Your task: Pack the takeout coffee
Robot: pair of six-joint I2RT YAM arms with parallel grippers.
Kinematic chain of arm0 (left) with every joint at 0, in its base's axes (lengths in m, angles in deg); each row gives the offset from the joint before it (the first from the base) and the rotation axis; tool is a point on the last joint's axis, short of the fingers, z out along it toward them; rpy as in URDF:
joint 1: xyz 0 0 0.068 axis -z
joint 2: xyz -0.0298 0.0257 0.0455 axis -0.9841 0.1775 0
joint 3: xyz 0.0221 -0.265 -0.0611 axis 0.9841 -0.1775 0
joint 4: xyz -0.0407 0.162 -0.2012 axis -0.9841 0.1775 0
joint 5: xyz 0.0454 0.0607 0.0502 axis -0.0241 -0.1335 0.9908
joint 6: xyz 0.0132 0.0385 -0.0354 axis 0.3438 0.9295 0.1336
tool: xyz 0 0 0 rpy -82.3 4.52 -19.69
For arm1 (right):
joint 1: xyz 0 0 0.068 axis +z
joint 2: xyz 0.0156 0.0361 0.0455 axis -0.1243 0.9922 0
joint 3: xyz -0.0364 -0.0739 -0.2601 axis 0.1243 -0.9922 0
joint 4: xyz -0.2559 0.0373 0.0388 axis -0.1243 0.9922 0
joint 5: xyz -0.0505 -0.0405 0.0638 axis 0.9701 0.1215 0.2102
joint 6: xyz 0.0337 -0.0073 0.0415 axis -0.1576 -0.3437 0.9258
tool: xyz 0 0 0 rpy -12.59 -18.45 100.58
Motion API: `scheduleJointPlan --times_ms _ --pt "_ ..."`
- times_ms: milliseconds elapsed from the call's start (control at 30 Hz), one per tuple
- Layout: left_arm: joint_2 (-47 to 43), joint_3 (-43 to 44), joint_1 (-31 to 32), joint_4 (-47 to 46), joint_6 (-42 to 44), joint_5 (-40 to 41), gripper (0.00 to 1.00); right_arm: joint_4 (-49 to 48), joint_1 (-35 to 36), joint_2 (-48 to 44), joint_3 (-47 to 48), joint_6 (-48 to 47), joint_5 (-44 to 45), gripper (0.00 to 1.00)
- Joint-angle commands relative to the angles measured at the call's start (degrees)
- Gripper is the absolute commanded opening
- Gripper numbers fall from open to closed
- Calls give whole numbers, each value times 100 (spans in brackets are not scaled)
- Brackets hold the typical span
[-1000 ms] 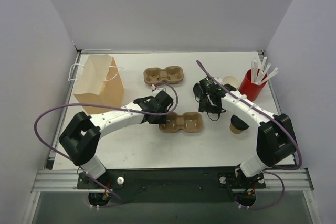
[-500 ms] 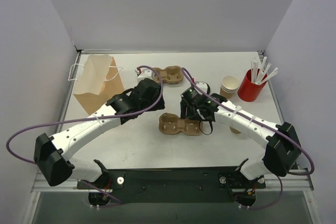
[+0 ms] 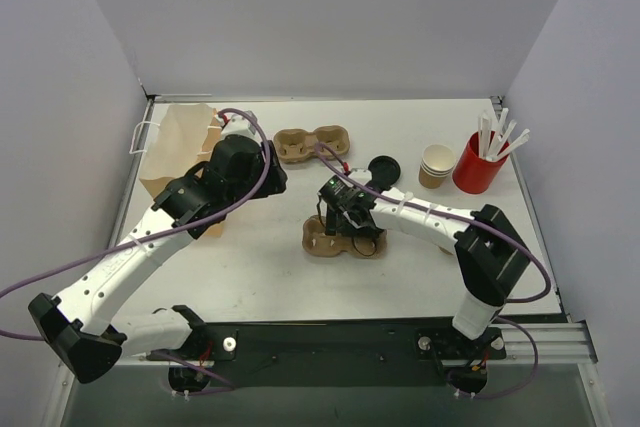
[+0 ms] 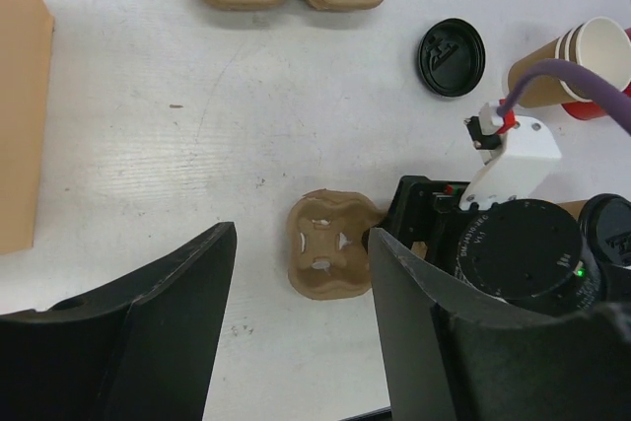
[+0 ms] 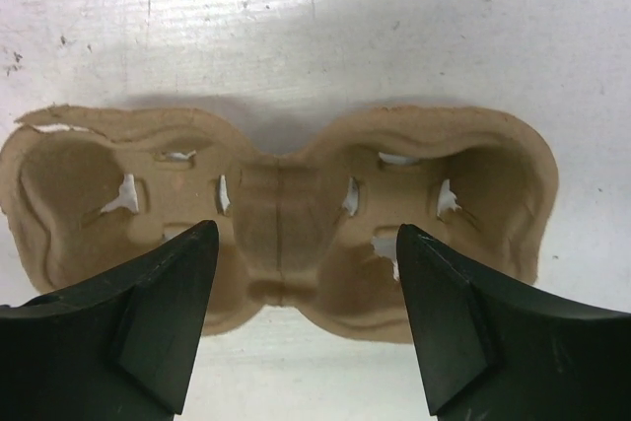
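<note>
The takeout coffee shows only in the left wrist view, as a black lid [image 4: 613,234] at the right edge behind my right arm. In the top view it is hidden under that arm. My right gripper [image 3: 345,219] is open and empty. It hangs just above the middle of the near brown cup carrier [image 3: 366,244], with its jaws [image 5: 306,332] either side of the centre bridge of the carrier [image 5: 281,234]. My left gripper [image 3: 263,171] is open and empty. It is raised beside the brown paper bag [image 3: 178,162] and looks down on the carrier [image 4: 325,244].
A loose black lid [image 3: 385,167] lies behind the near carrier. A second carrier [image 3: 312,143] sits at the back centre. A stack of unlidded tan cups [image 3: 436,164] and a red cup of white sticks [image 3: 478,160] stand at the back right.
My right gripper has moved left and forward from near the loose lid to above the near carrier. My left arm has swung back and left, away from the carrier toward the bag.
</note>
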Motion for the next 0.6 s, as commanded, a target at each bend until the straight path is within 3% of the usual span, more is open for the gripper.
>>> scheduleJointPlan --times_ms 0,567 --pt "-277 147 -116 82 113 -151 66 72 62 265 380 -55 140 68" --pt "-374 341 -388 134 218 -274 66 222 185 1021 644 -134 -27 63"
